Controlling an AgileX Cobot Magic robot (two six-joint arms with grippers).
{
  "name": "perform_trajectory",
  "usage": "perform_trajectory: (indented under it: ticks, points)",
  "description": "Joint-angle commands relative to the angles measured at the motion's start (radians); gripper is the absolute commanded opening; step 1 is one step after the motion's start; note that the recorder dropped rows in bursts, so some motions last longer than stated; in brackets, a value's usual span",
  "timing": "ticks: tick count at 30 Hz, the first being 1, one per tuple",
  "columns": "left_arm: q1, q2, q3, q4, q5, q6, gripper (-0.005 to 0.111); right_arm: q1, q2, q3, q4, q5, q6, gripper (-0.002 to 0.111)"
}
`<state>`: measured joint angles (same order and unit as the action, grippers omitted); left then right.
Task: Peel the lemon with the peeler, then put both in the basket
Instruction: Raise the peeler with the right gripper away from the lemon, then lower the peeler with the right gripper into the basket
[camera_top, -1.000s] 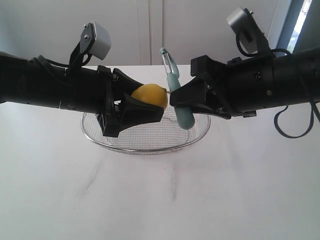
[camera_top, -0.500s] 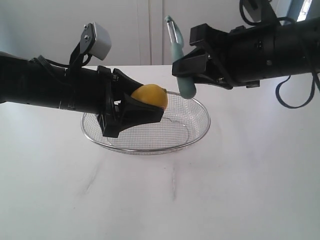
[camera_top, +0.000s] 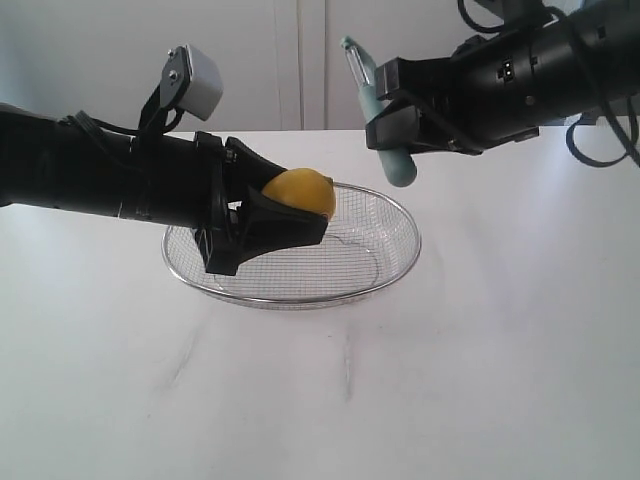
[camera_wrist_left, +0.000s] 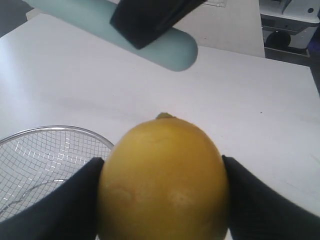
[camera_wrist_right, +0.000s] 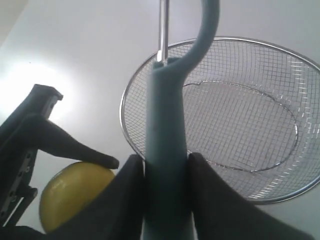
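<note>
- Lemon is clamped between the jaws of the left gripper, above the left part of the basket.
- The peeler is pinched at mid-handle by the right gripper, up and to the right of the lemon, apart from it.
- Its long axis is set near upright, blade head upward, handle butt downward.
- By this judgement, the blade end must be swung down and across to the lemon's bare side.
</note>
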<state>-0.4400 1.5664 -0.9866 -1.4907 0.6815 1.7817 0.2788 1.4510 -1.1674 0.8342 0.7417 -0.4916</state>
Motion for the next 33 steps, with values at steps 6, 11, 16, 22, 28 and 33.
perform_trajectory:
  ticks: [6,11,16,22,28,33]
  points:
    - [-0.001,-0.008,-0.005,-0.018,0.018,-0.007,0.000,0.000,0.118,-0.095,-0.141,0.005,0.082,0.000]
    - [-0.001,-0.008,-0.005,-0.018,0.018,-0.007,0.000,0.000,0.202,-0.163,-0.213,0.050,0.099,0.000]
    - [-0.001,-0.008,-0.005,-0.018,0.018,-0.007,0.000,0.000,0.295,-0.224,-0.280,0.046,0.096,0.000]
    - [-0.001,-0.008,-0.005,-0.018,0.018,-0.007,0.000,0.000,0.382,-0.308,-0.356,0.062,0.074,0.000]
    - [-0.001,-0.008,-0.005,-0.018,0.018,-0.005,0.000,0.065,0.456,-0.354,-0.362,0.050,-0.048,0.000]
    - [-0.001,-0.008,-0.005,-0.018,0.018,-0.005,0.000,0.094,0.496,-0.357,-0.382,-0.026,-0.066,0.000]
